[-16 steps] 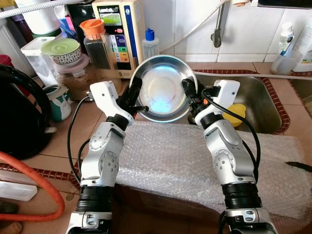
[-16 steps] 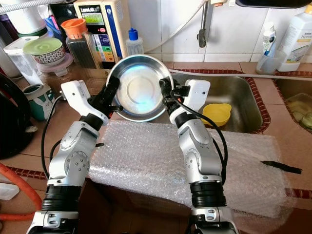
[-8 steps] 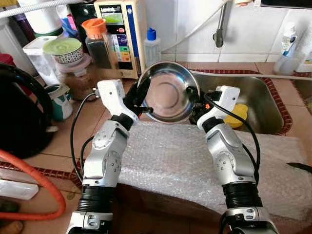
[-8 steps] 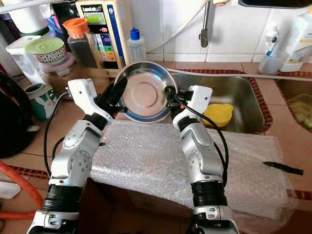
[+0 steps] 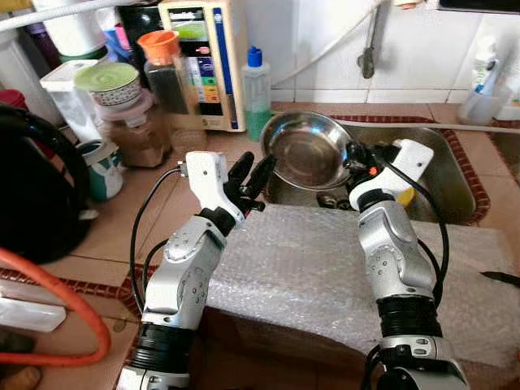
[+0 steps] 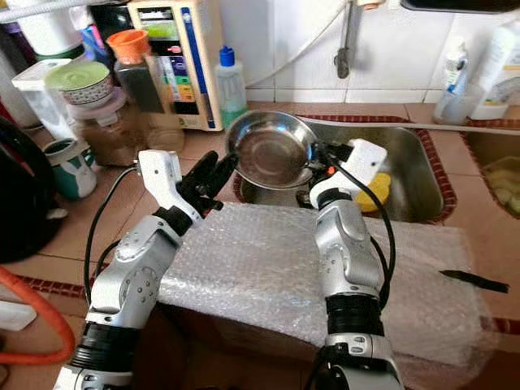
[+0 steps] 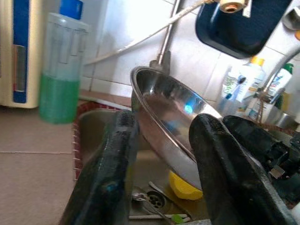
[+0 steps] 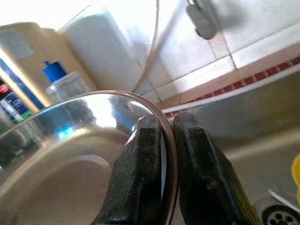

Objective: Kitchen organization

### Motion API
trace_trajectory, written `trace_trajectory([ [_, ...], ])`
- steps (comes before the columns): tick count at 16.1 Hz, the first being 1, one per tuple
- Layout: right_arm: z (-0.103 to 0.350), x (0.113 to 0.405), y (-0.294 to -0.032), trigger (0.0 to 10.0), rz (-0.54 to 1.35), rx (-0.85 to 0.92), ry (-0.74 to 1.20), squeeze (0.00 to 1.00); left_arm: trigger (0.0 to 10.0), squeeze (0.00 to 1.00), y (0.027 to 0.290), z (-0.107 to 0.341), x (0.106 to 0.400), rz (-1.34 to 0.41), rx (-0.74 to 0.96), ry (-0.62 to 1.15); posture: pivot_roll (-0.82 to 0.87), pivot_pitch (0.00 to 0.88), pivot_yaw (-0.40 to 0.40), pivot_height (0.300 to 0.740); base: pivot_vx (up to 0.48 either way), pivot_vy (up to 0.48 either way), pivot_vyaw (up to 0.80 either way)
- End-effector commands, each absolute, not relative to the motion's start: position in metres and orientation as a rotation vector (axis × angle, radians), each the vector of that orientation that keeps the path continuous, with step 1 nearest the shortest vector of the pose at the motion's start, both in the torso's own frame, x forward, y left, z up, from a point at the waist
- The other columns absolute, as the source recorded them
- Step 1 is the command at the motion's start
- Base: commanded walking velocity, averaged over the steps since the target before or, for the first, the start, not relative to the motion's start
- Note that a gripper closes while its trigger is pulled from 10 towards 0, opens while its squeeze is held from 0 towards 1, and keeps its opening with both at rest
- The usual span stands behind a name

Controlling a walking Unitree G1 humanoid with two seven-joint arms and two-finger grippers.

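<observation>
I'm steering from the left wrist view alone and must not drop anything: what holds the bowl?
Observer: The right gripper, jaws shut on the bowl's rim.
Operator: Is my left gripper touching it?
Observer: No. The left gripper is open beside the bowl, over the counter.
Operator: What's under the bowl?
Observer: The sink's near left corner, with bubble wrap just in front.

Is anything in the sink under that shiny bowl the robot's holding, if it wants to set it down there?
Yes. The right gripper pinches the steel bowl by its rim above the sink, where a yellow cup and some cutlery lie near the drain.
</observation>
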State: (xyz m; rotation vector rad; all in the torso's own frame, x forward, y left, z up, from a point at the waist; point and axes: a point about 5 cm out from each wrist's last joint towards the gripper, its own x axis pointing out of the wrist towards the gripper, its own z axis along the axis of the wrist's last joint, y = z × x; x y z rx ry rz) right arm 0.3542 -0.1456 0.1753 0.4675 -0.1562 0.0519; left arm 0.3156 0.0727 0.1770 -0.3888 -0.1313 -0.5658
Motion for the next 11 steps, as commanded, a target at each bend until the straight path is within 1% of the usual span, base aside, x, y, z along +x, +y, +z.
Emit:
trace_trajectory([
  [1,0.178,0.356,-0.141,0.0,0.059,0.49,-0.158,0.0,10.0,1.0,0.075,0.181,0.316,-0.564,-0.365,-0.14,0.03,0.02,0.136,0.74,0.0,0.0,0.0],
  [4,0.175,0.357,-0.148,0.0,0.019,0.486,-0.162,0.0,10.0,1.0,0.076,0.179,0.317,-0.555,-0.369,-0.126,0.03,0.019,0.136,0.74,0.0,0.0,0.0],
  [8,0.165,0.366,-0.177,0.0,-0.173,0.403,-0.132,0.0,10.0,1.0,0.074,0.164,0.305,-0.638,-0.342,-0.035,0.05,0.018,0.135,0.74,0.0,0.0,0.0],
  [11,0.156,0.37,-0.199,0.0,-0.312,0.322,-0.095,0.0,10.0,1.0,0.071,0.152,0.294,-0.715,-0.275,0.024,0.07,0.019,0.133,0.74,0.0,0.0,0.0],
])
